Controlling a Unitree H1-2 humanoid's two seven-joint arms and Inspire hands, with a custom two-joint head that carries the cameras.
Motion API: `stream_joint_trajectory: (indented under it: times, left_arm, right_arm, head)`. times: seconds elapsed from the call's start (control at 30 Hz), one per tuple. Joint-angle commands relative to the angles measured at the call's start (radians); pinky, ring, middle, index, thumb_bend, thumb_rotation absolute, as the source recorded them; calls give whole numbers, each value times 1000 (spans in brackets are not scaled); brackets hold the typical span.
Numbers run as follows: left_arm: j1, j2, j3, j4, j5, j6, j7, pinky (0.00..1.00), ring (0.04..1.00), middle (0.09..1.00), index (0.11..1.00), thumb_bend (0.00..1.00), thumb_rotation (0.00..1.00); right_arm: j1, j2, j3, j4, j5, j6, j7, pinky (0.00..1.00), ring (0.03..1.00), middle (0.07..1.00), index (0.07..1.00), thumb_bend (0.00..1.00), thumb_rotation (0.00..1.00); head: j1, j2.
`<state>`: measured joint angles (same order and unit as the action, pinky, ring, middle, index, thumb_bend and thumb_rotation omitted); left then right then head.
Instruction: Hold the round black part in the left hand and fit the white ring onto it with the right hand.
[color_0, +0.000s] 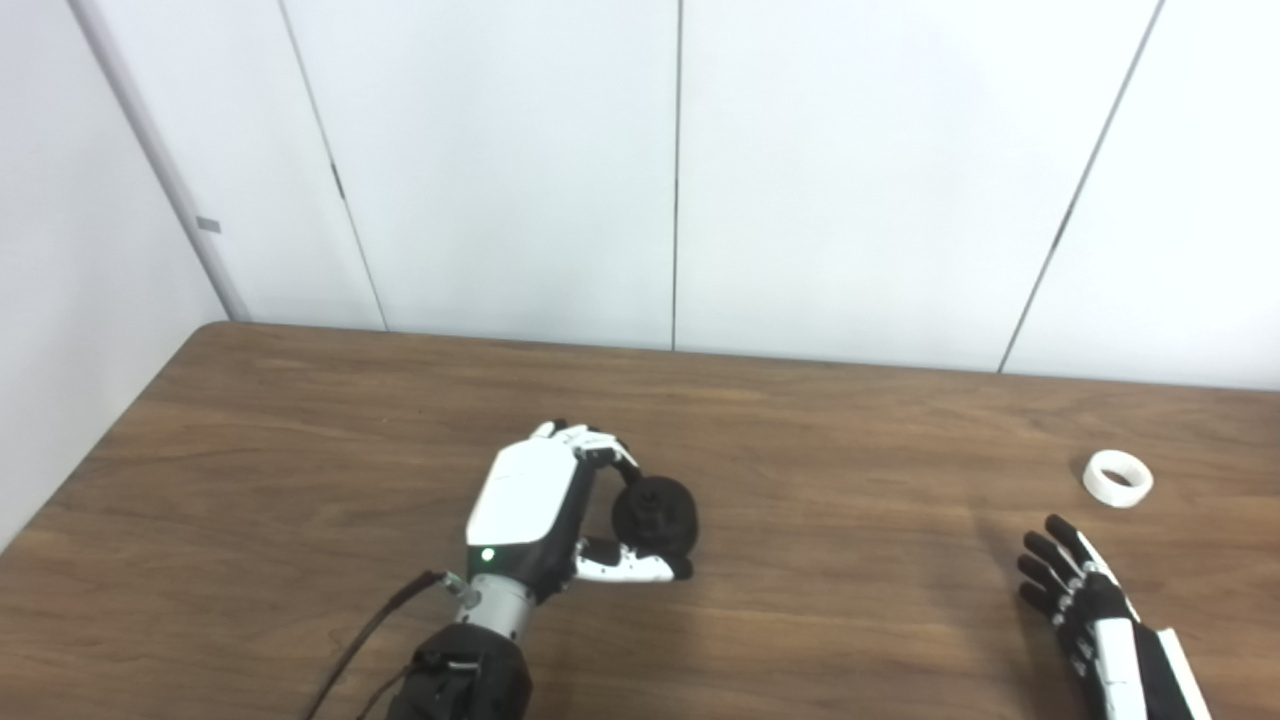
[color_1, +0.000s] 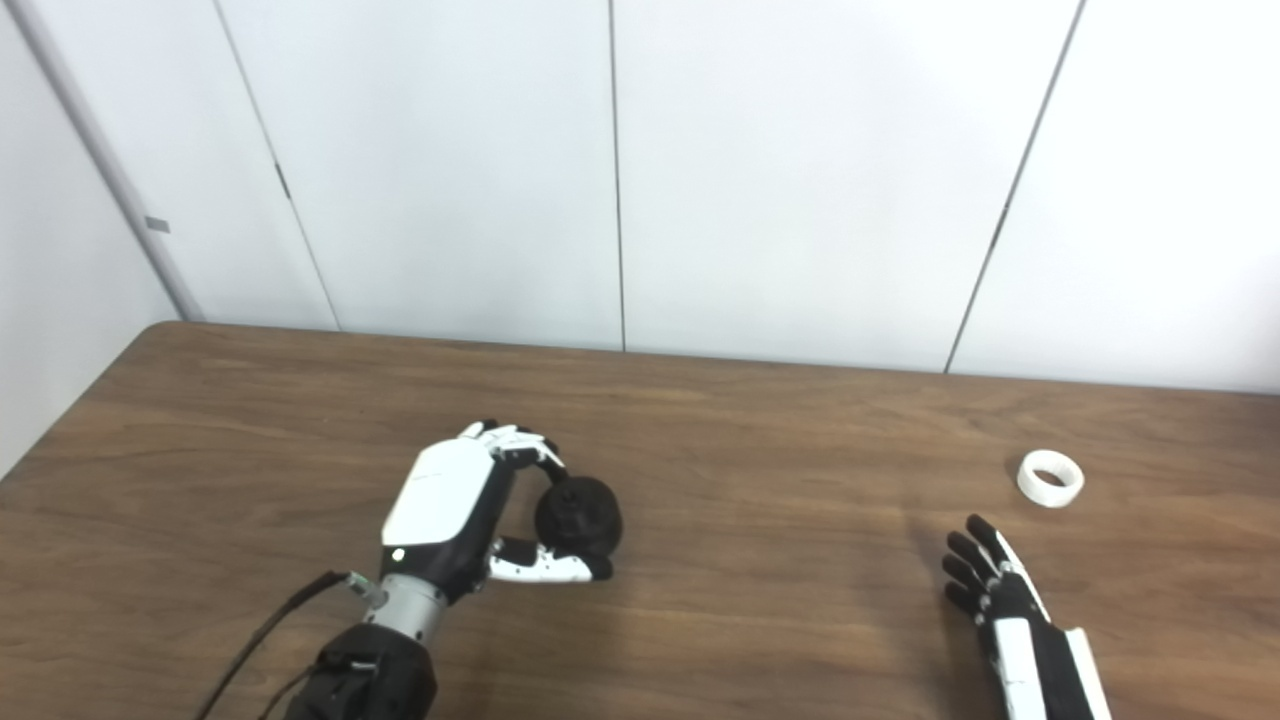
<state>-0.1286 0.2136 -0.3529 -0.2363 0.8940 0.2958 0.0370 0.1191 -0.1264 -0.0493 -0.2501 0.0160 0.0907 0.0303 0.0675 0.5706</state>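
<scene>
On the table, the black part is gripped by the left hand, while the white ring, at one o'clock of the empty, spread right hand, is not yet picked up.

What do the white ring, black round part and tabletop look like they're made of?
White ring: probably plastic, matte, opaque, no glints; possibly 3D-printed, too small to tell.
Round black part, held in the left hand: likely matte plastic or rubber; dull, no highlights.
Table: brown wood-grain surface, probably laminate, low sheen.
</scene>
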Motion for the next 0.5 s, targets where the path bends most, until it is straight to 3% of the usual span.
stream_joint_trajectory:
  times: [0.0,0.47]
  left_arm:
    - [-13,-17,-12,-10,46,-26,27,957,847,759,483,524,55]
    - [67,-117,-79,63,64,-96,47,997,868,771,483,523,54]
  right_arm:
    - [-11,7,7,-37,6,10,7,886,905,914,940,714,1000]
    - [-27,45,23,-92,-17,49,-10,882,906,919,957,645,1000]
  head:
    - [-6,5]
    - [-61,43]
